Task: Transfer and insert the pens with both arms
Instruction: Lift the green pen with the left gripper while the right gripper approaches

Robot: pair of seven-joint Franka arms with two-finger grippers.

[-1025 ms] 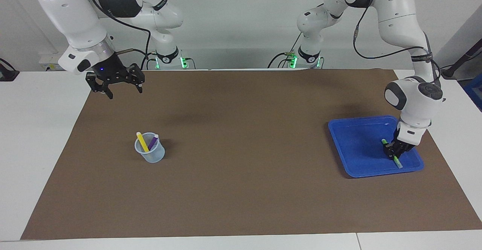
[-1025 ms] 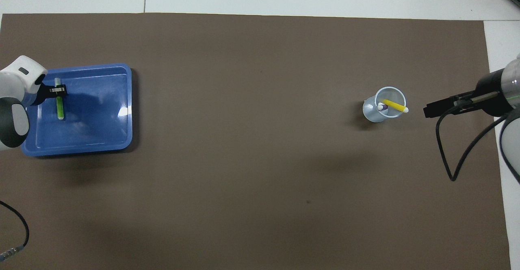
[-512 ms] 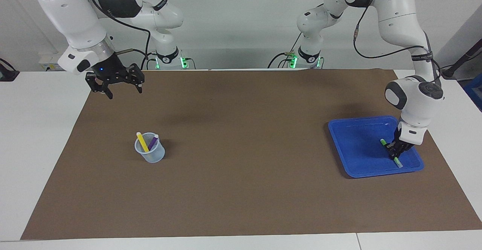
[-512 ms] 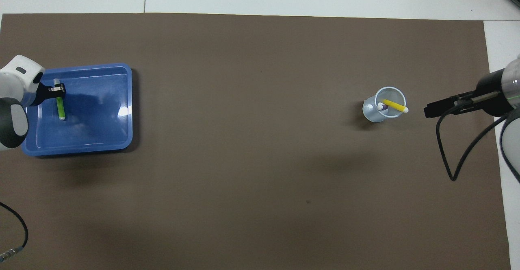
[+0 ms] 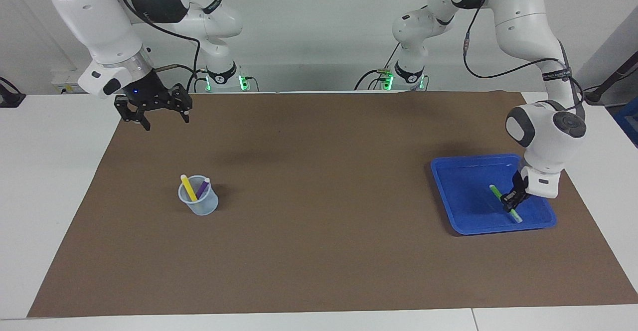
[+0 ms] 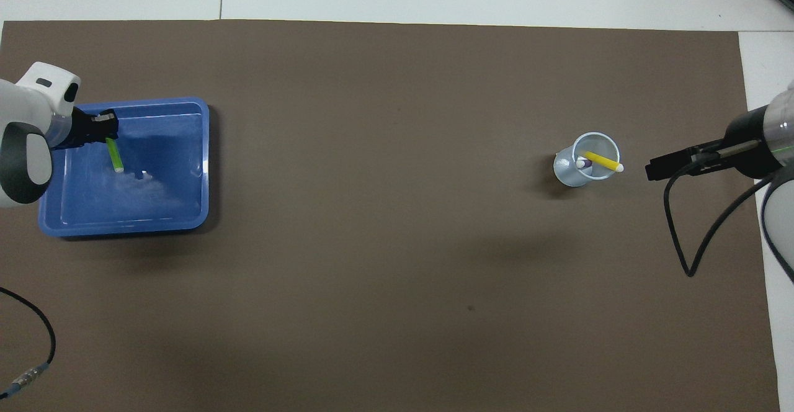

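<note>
- Brown mat on a white table, pale wall past the arms.
- Left gripper pinching green pen over blue tray at the left arm's end — grip sits off-centre, so the pen could swing or slip in transit.
- Yellow pen and purple pen lean across cup — may block insertion or tip it.
- Right gripper waits aloft, jaws spread; mat between is bare.

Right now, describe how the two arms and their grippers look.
Both arms are white, rounded segments with dark grey joint caps and a black cable looping alongside. Green lights glow at both bases. The right gripper is black with splayed linkage fingers; the left gripper is black below a white wrist.
</note>
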